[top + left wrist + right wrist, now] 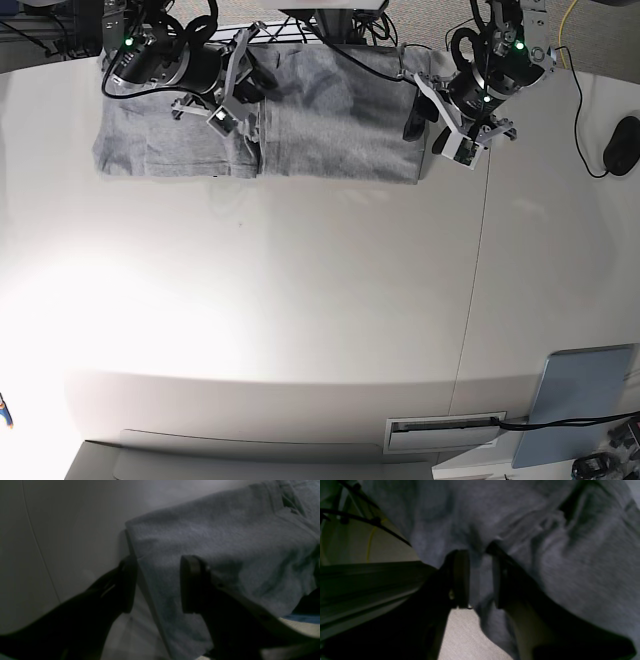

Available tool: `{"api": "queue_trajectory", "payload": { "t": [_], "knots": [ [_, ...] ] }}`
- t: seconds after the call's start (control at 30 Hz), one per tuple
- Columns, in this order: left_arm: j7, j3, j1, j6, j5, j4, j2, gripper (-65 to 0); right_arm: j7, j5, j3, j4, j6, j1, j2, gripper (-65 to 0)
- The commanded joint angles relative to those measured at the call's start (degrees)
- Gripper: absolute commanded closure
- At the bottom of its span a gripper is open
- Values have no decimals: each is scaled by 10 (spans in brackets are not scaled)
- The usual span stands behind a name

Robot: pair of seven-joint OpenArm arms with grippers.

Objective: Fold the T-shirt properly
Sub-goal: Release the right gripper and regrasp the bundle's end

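The heather-grey T-shirt (330, 120) lies spread along the far edge of the white table (300, 300), plain side up. My left gripper (160, 585) is open and straddles the shirt's side edge (225, 542): one finger (128, 585) is over bare table, the other (191, 585) over the cloth. In the base view this gripper (420, 120) is at the shirt's right end. My right gripper (480, 578) stands with its jaws apart and a rumpled fold of the shirt (570, 567) loose between them. In the base view it (248, 105) is over the shirt's left-middle.
A black computer mouse (622, 145) with its cable lies at the right edge. A grey-blue panel (585, 390) sits at the lower right. A seam (478, 260) runs down the table. Cables and frame bars (357, 517) hang behind the shirt.
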Motion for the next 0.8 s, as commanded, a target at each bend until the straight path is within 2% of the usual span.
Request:
{"api": "queue_trajectory", "payload": {
  "t": [0.0, 0.2, 0.33, 0.43, 0.53, 0.63, 0.77],
  "knots": [
    [-13, -2, 0, 0, -1, 9, -3, -270, 9, 9, 11, 11, 3, -2, 2, -160],
    [-13, -2, 0, 0, 9, 9, -3, -270, 4, 38, 75, 11, 4, -3, 3, -160],
    [-13, -2, 0, 0, 9, 9, -3, -270, 4, -18, 141, 11, 3, -3, 32, -160],
    [-13, -2, 0, -1, 9, 9, -3, -270, 1, -21, 217, 11, -31, -10, 61, -159],
    [-16, -2, -2, 0, 8, 9, -3, -270, 30, 2, 299, 11, -75, -14, 79, -159],
    [-31, -2, -2, 0, 8, 9, -3, -270, 31, 2, 371, 11, -80, -15, 88, -159],
    [-39, -2, -2, -11, 7, 9, -3, -270, 31, -5, 402, 2, -80, -34, 128, -161]
  ]
}}
